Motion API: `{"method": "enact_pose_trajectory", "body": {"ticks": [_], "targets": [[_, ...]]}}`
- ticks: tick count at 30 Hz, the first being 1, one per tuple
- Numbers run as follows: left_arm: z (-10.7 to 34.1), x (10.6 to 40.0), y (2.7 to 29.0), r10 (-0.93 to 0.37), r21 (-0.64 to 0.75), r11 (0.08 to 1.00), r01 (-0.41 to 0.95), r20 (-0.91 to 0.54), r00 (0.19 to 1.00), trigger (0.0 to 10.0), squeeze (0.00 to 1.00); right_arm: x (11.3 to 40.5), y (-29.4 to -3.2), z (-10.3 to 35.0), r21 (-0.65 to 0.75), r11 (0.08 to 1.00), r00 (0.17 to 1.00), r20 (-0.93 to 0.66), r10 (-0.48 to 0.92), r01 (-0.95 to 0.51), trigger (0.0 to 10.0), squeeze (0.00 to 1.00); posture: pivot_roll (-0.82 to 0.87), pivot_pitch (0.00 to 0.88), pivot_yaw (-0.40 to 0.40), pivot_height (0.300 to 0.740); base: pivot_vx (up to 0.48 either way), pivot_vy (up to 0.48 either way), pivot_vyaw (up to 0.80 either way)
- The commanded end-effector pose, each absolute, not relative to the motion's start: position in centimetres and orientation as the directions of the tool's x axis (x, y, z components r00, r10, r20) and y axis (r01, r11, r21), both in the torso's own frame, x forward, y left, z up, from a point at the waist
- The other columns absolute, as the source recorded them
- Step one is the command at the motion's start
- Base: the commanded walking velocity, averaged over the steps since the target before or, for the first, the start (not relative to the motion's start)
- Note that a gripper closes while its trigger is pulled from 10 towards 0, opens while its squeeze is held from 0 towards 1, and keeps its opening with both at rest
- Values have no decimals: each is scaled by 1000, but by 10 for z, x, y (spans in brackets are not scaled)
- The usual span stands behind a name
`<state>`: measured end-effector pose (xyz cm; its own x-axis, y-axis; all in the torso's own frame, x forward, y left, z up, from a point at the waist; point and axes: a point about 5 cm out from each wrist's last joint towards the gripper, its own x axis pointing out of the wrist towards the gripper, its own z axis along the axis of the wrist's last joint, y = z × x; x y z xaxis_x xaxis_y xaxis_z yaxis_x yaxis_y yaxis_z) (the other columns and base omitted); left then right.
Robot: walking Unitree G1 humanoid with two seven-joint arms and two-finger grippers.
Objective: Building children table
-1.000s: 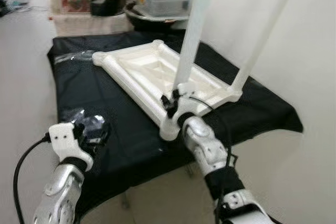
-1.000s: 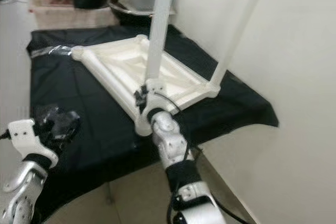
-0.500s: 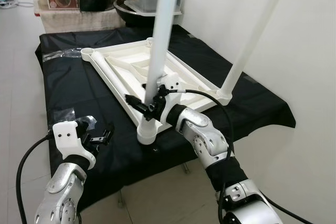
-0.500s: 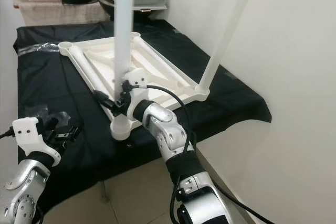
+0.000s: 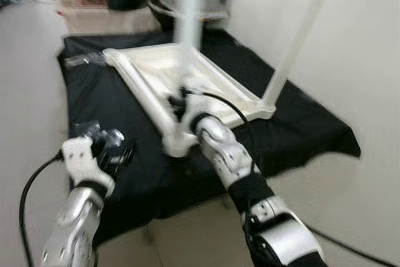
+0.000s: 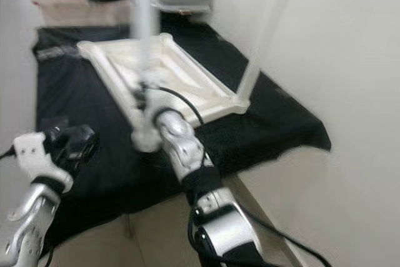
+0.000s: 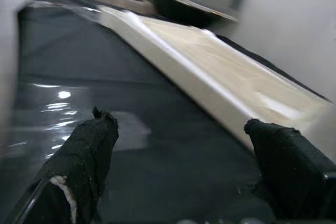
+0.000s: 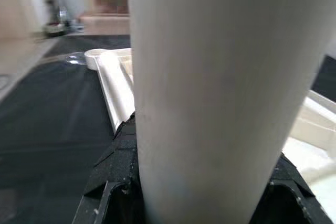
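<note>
A white children's table top (image 5: 156, 67) lies upside down on a black cloth (image 5: 94, 104). One white leg (image 5: 300, 35) stands fixed in its right corner. My right gripper (image 5: 181, 100) is shut on a second white leg (image 5: 187, 10) and holds it upright over the near corner socket (image 5: 177, 146). Blur hides whether the leg sits in the socket. In the right wrist view the leg (image 8: 220, 77) stands between the black fingers (image 8: 118, 182). My left gripper (image 7: 178, 145) is open over the cloth's front left, beside the table top's edge (image 7: 210, 82), with nothing between its fingers (image 7: 89, 150).
A white wall (image 5: 350, 29) runs close along the right of the cloth. Boxes, a dark bowl and a clear tub (image 5: 206, 1) crowd a cloth-covered surface behind the table. A clear plastic wrapper (image 5: 81, 60) lies at the cloth's far left corner.
The head views have shifted and blurred, so the camera moved. My right gripper still holds the leg at the near corner. The left gripper stays open at the front left.
</note>
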<state>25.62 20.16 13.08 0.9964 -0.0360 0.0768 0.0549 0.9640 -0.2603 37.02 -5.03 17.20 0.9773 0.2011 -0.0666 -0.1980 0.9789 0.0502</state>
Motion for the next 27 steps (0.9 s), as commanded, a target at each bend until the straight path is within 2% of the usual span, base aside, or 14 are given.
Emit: {"method": "enact_pose_trajectory", "body": {"ticks": [1, 2, 3, 6, 7, 8, 9, 12, 15, 16, 17, 25, 26, 27], "targets": [[132, 258, 197, -54, -265, 961, 74, 81, 995, 10000, 0, 359, -51, 134, -14, 977, 949, -242, 203, -213, 0, 0, 180, 0, -159, 740, 0, 0, 0], [132, 258, 197, -54, -265, 961, 74, 81, 995, 10000, 0, 359, -51, 134, -14, 977, 949, -242, 203, -213, 0, 0, 180, 0, -159, 740, 0, 0, 0], [132, 258, 197, -55, -266, 961, 75, 81, 995, 10000, 0, 353, -41, 142, 27, 951, 932, -193, 306, -307, 10000, 0, 167, 0, -150, 740, 0, 0, 0], [132, 258, 197, -57, -267, 961, 77, 81, 995, 10000, 0, 347, -29, 153, 41, 899, 892, -116, 437, -435, 10000, 0, 160, 0, -146, 740, 0, 0, 0], [132, 258, 197, -63, -270, 959, 83, 81, 995, 10000, 0, 342, -18, 169, 84, 795, 797, -1, 604, -601, 10000, 1000, 166, 0, -153, 740, 0, 0, 0], [132, 258, 197, -64, -270, 959, 84, 82, 995, 10000, 0, 340, -14, 174, 96, 746, 750, 24, 661, -660, 10000, 1000, 169, 0, -156, 740, 0, 0, 0], [132, 258, 197, -63, -270, 959, 83, 82, 995, 10000, 0, 338, -12, 180, 97, 684, 690, 54, 721, -723, 10000, 0, 169, 0, -156, 740, 0, 0, 0], [132, 258, 196, -62, -271, 959, 83, 83, 995, 10000, 0, 337, -5, 186, 86, 641, 647, 78, 759, -762, 10000, 0, 169, 0, -156, 740, 0, 0, 0], [132, 258, 196, -57, -273, 959, 78, 85, 995, 10000, 0, 325, -5, 204, 57, 387, 391, 142, 909, -920, 10000, 0, 169, 0, -162, 740, 0, 0, 0], [132, 258, 196, -57, -273, 959, 78, 85, 995, 10000, 0, 325, -5, 204, 57, 387, 391, 142, 909, -920, 10000, 0, 169, 0, -162, 740, 0, 0, 0], [131, 258, 196, -56, -274, 959, 77, 85, 995, 10000, 0, 322, -6, 207, 24, 329, 329, 140, 934, -944, 10000, 0, 170, 0, -162, 740, 0, 0, 0], [131, 258, 195, -56, -274, 959, 77, 85, 995, 10000, 0, 334, -1, 189, 10, 398, 398, 57, 916, -917, 10000, 0, 182, 0, -170, 740, 0, 0, 0], [131, 257, 195, -54, -274, 959, 75, 84, 995, 10000, 0, 343, -1, 181, 40, 521, 523, 41, 852, -852, 0, 0, 186, 0, -169, 740, 0, 0, 0], [131, 257, 196, -53, -274, 959, 74, 84, 995, 10000, 0, 347, -2, 180, 53, 574, 576, 38, 816, -817, 0, 0, 185, 0, -169, 740, 0, 0, 0]]}}
